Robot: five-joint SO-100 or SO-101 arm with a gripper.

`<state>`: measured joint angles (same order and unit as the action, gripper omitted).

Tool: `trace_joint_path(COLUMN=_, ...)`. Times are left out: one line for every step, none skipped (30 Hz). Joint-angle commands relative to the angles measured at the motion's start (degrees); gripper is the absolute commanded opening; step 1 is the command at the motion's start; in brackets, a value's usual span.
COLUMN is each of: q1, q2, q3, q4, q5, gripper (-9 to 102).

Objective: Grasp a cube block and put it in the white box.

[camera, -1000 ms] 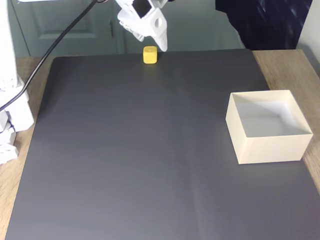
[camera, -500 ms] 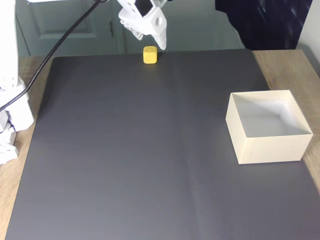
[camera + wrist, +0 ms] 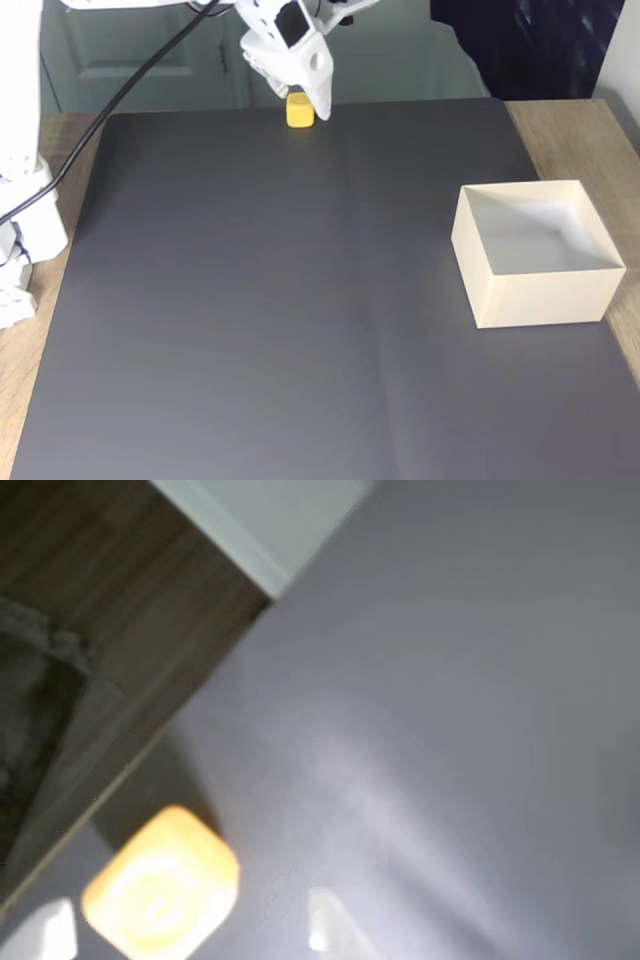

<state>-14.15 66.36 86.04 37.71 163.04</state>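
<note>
Lower than a moment ago, the white two-finger gripper (image 3: 303, 103) now has its fingertips at the small bright yellow cube block (image 3: 299, 110), which sits on the far edge of the dark grey mat (image 3: 280, 300), right at the fingers. How wide the jaws stand cannot be told; nothing is lifted. In the wrist view the cube (image 3: 160, 895) is a blur at lower left. No writing is readable anywhere. Well away to the gripper's right in the fixed view, the square cream-white box (image 3: 540, 295) holds nothing.
</note>
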Motion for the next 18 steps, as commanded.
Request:
trace_joint_path(q1=0.35, q2=-0.18, q3=-3.43, q4=-0.18, q5=0.70, gripper=31)
trace_joint_path(q1=0.44, q2=-0.70, q3=-4.04, q4=-0.18, q5=0.70, gripper=32)
trace_joint_path(q1=0.44, q2=-1.14, q3=-4.57, q4=-0.18, q5=0.79, gripper=32)
trace_joint_path(q1=0.44, q2=-1.76, q3=-5.27, q4=0.00, q5=1.05, gripper=32)
trace_joint_path(q1=0.35, q2=-2.37, q3=-5.98, q4=0.18, q5=1.14, gripper=32)
trace_joint_path(q1=0.35, q2=-2.99, q3=-6.68, q4=0.18, q5=1.32, gripper=32)
trace_joint_path(q1=0.26, q2=-3.69, q3=-7.56, q4=0.26, q5=1.49, gripper=32)
trace_joint_path(q1=0.18, q2=-4.31, q3=-8.35, q4=0.35, q5=1.67, gripper=32)
trace_joint_path(q1=0.09, q2=-5.01, q3=-9.40, q4=0.62, q5=1.76, gripper=32)
trace_joint_path(q1=0.00, q2=-5.71, q3=-10.28, q4=0.88, q5=1.93, gripper=32)
trace_joint_path(q1=-0.18, q2=-6.24, q3=-10.99, q4=0.97, q5=2.02, gripper=32)
trace_joint_path(q1=-0.35, q2=-6.77, q3=-11.78, q4=1.23, q5=2.11, gripper=32)
trace_joint_path(q1=-0.62, q2=-7.21, q3=-12.30, q4=1.23, q5=2.46, gripper=32)
trace_joint_path(q1=-0.79, q2=-7.56, q3=-12.83, q4=1.41, q5=2.46, gripper=32)
trace_joint_path(q1=-0.88, q2=-7.82, q3=-13.18, q4=1.49, q5=2.46, gripper=32)
trace_joint_path(q1=-1.05, q2=-8.00, q3=-13.36, q4=1.49, q5=2.46, gripper=32)
trace_joint_path(q1=-1.23, q2=-8.09, q3=-13.45, q4=1.49, q5=2.64, gripper=32)
trace_joint_path(q1=-1.32, q2=-8.09, q3=-13.45, q4=1.49, q5=2.90, gripper=32)
